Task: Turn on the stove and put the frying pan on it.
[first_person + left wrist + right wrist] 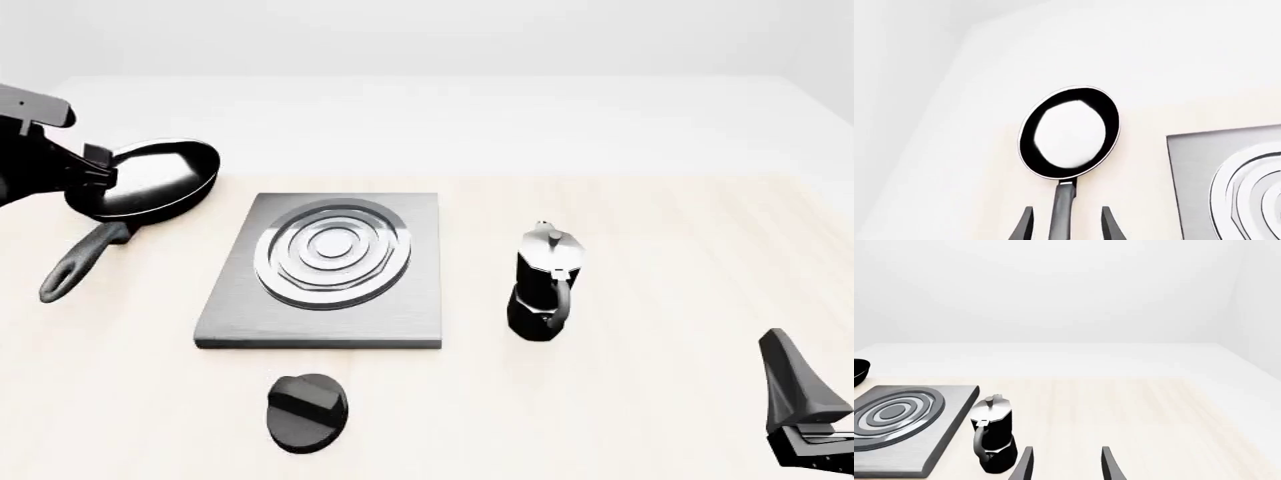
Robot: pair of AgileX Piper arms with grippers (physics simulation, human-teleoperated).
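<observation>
Black pan (144,180) sat left of the stove (324,268), its handle below the left pincer's (1066,225) open fingers, ungripped. Right pincer (1066,465) open, empty. Next: lower toward the handle, probably.

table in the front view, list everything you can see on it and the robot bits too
frying pan: 1, glossy black, far left of the table, left of the stove
stove: 1, grey plate with silver rings, middle of the table
knob: 1, black, near edge, in front of the stove
moka pot: 1, black and silver, upright, right of the stove
table: 1, pale wood
left gripper: 1, black, open, fingers above the pan handle
right gripper: 1, black, open, near right corner, holding nothing
</observation>
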